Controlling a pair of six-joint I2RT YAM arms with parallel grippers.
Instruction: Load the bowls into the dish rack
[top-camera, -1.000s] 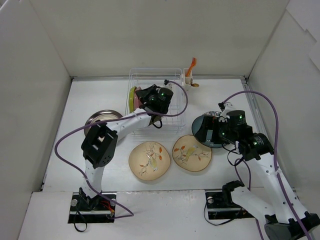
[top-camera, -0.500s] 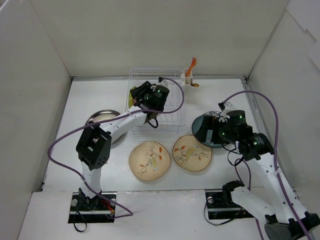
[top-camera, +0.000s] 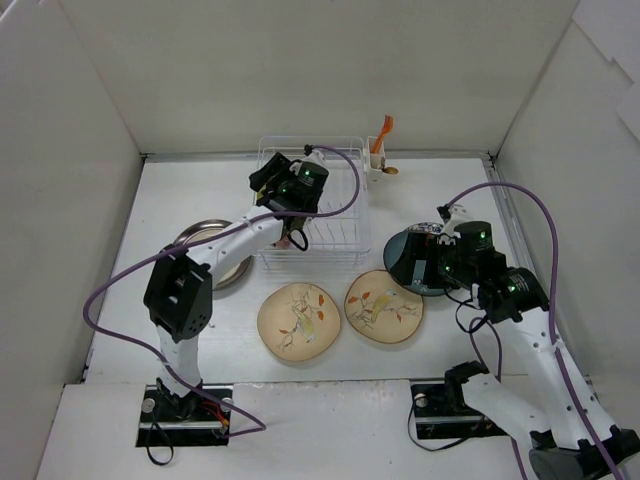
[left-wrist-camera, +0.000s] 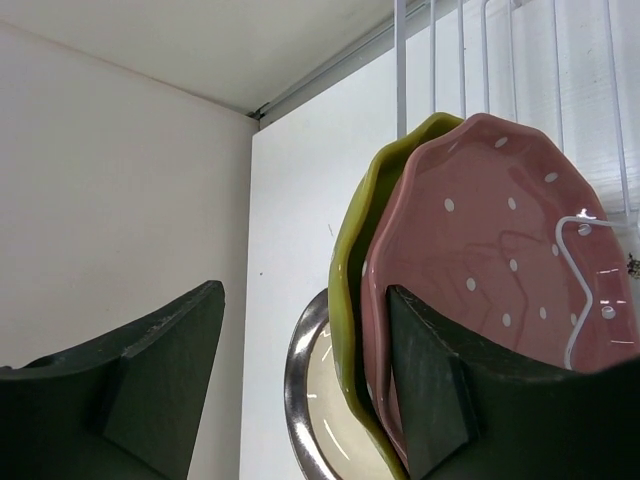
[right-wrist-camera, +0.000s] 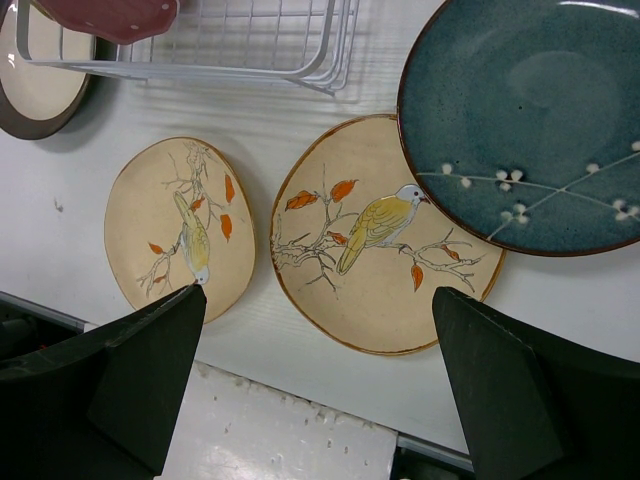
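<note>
The lime green bowl (left-wrist-camera: 352, 270) and the pink dotted bowl (left-wrist-camera: 490, 230) stand upright side by side in the white wire dish rack (top-camera: 335, 215). My left gripper (left-wrist-camera: 300, 390) is open over the rack's left end (top-camera: 268, 185), its right finger (left-wrist-camera: 430, 390) in front of the pink bowl and gripping nothing. On the table lie two cream bird-print bowls (top-camera: 298, 320) (top-camera: 384, 306), the dark teal bowl (right-wrist-camera: 530, 120) and a grey metal-rimmed bowl (top-camera: 230, 272). My right gripper (right-wrist-camera: 325, 375) hangs open above the dark teal bowl, holding nothing.
A small white cup (top-camera: 378, 165) with an orange utensil (top-camera: 383, 130) hangs at the rack's far right corner. White walls close in the table on three sides. The left arm's purple cable loops over the rack.
My left gripper has opened and shifted left toward the rack's far left end, letting go of the pink bowl, which stays upright in the rack. The right arm has not moved.
</note>
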